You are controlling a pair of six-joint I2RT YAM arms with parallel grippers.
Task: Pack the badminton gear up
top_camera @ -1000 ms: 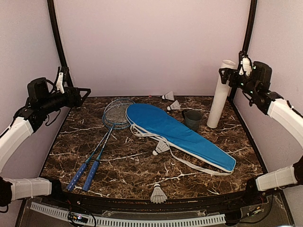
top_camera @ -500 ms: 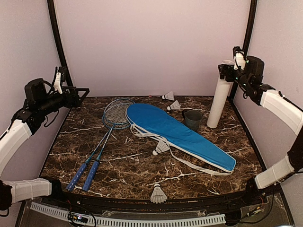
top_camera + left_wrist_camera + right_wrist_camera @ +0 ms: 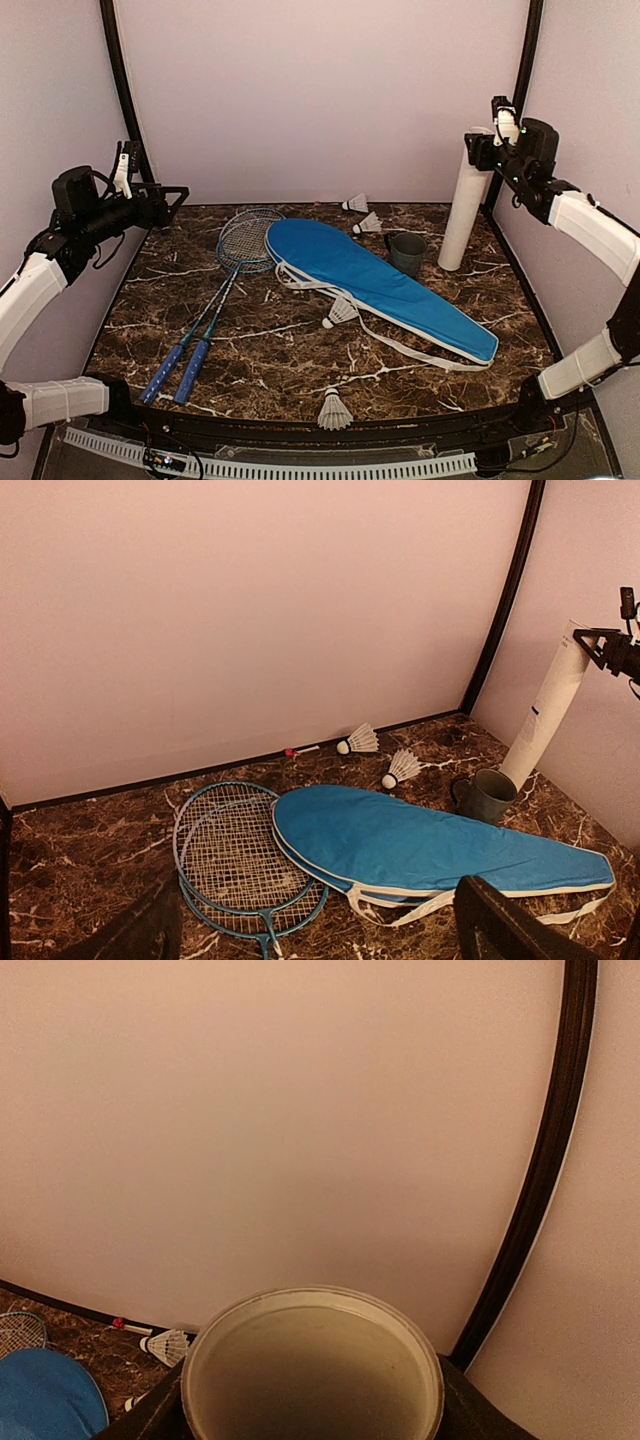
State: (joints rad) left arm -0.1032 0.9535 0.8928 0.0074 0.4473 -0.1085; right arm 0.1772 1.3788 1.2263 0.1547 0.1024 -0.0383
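White tube (image 3: 457,215) stands at the worktop's (image 3: 250,362) far right; only the right wrist view shows its open mouth, the right claw (image 3: 312,1405) pinching its sides. Left claw (image 3: 320,930) gapes wide, empty.

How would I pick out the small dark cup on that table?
Find the tall white tube standing at the far right of the brown marble table. Just left of its base, between it and the blue racket-shaped bag, sits the small grey-green cup. It is the only dark, open-topped round thing; the nearby feather shuttlecocks are white.
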